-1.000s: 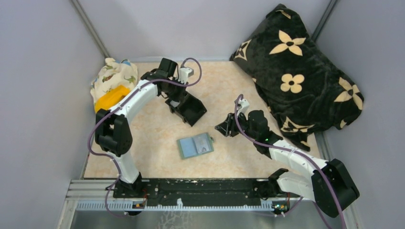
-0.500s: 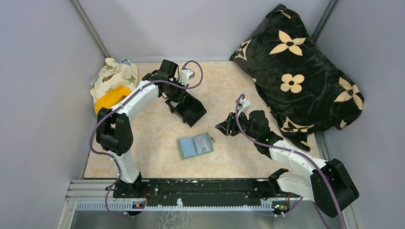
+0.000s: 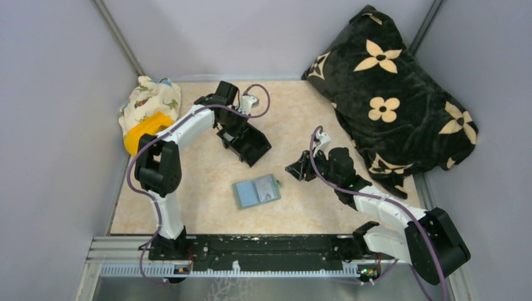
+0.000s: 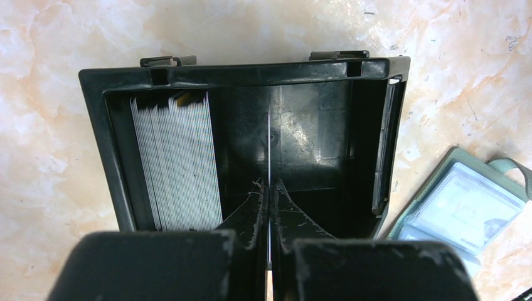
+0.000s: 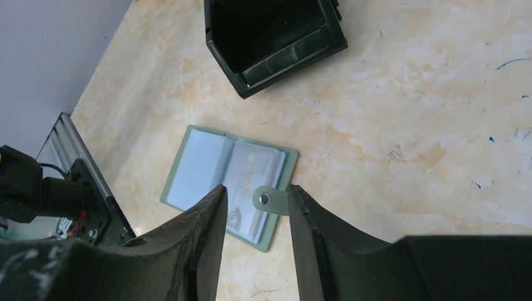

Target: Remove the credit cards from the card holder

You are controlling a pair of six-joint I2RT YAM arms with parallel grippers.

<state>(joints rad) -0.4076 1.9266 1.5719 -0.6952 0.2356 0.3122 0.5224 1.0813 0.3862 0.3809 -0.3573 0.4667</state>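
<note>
The sage-green card holder [image 3: 256,191] lies open on the table, blue-grey pockets up; it also shows in the right wrist view [image 5: 229,182] and the left wrist view [image 4: 461,204]. A pale whitish card [image 5: 251,172] sits in its right pocket. My right gripper [image 5: 256,191] is open and hovers over bare table near the snap tab [image 5: 271,200]; it also shows in the top view [image 3: 295,169]. My left gripper [image 4: 269,185] is shut on a thin card [image 4: 269,144] seen edge-on, held inside the black plastic box [image 4: 244,72]. A stack of pale cards [image 4: 179,163] stands in the box's left side.
The black box [image 3: 248,143] stands behind the card holder. A black flowered blanket [image 3: 395,94] fills the back right. A patterned cloth bag [image 3: 147,100] and a yellow object [image 3: 145,130] lie at the back left. A metal rail [image 3: 251,244] runs along the near edge.
My left arm has shifted a little to the right over the black box. My right gripper has moved slightly down and to the right. The card holder has not moved.
</note>
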